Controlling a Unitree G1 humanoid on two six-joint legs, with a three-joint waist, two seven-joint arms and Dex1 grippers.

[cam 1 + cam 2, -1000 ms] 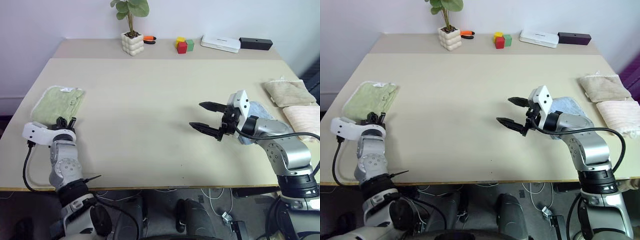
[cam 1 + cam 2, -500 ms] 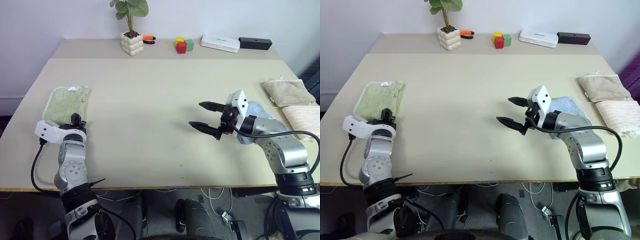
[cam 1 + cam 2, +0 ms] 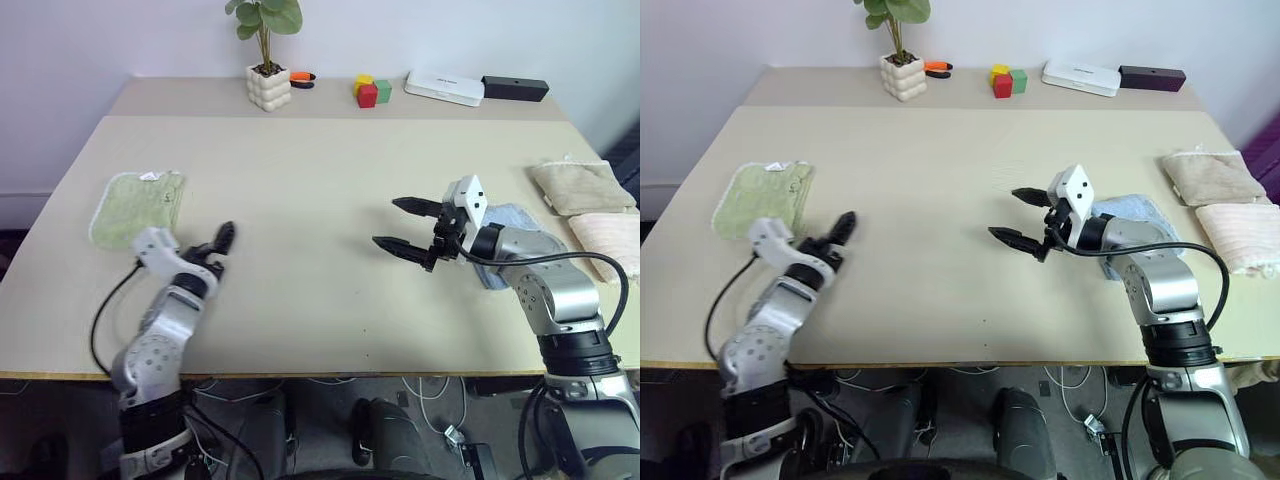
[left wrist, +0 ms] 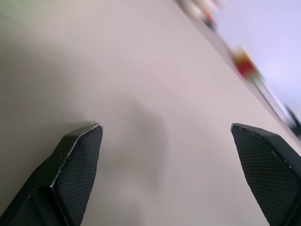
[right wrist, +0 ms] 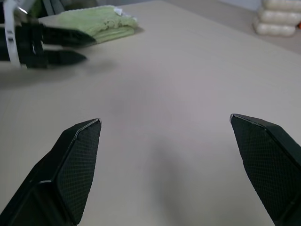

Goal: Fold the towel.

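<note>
Landmark for all placements: the towel [image 3: 137,207].

Towel: light green terry, lying flat as a compact folded rectangle on the counter [image 3: 320,190], close to the counter's left edge. White stitched edging shows along its far side. Long axis runs roughly near-to-far, away from the robot. Nothing touches it.

Left gripper [image 3: 222,243]: just to the right of the towel's near corner, a little nearer the robot, over bare counter. Fingers spread wide; the left wrist view shows both fingertips [image 4: 77,157] far apart with plain counter between them. Nothing held. The fingers point away from the towel, toward mid-counter, so the towel lies behind and to the left of the tips.

Right gripper [image 3: 408,229]: well apart from the towel, across the counter to its right. Fingers spread, empty, aimed back leftward toward the towel; the right wrist view shows the towel far ahead with the left gripper in front of it.

Judgement: the left arm is clearly the nearer one. The towel looks already folded and released, so the task appears at or near its end. If another fold is wanted, the left gripper would have to turn back toward the near edge; the right would need a long reach across.

Other folded towels, light blue [image 3: 510,215], beige [image 3: 578,186] and pink [image 3: 607,238], lie far right of the green one.
</note>
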